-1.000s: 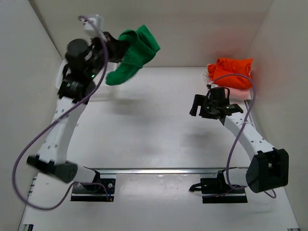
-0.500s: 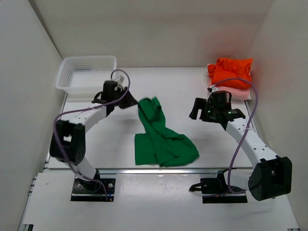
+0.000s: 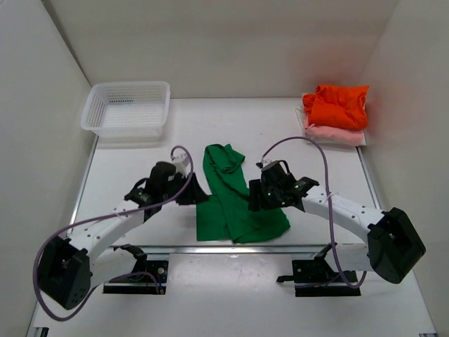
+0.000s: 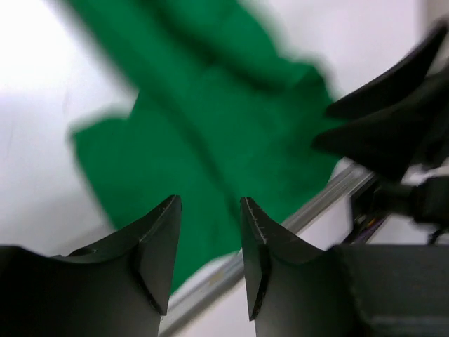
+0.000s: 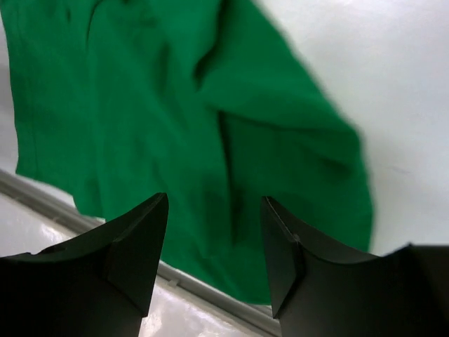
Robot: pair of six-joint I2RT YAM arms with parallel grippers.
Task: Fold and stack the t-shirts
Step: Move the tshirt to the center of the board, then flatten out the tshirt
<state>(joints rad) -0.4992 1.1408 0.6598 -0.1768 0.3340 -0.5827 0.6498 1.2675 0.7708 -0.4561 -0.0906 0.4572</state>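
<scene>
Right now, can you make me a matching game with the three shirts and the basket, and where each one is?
Things:
1. green shirt
2. orange shirt
3. pink shirt
4. basket

Places:
A. far left corner
B. under another shirt
C. middle, near the front
D. on top of another shirt

Pairs: 1-C, 2-D, 3-B, 4-A

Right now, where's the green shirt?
Top view: the green shirt lies rumpled on the table near its front edge, mid-width, between the left arm and the right arm.
</scene>
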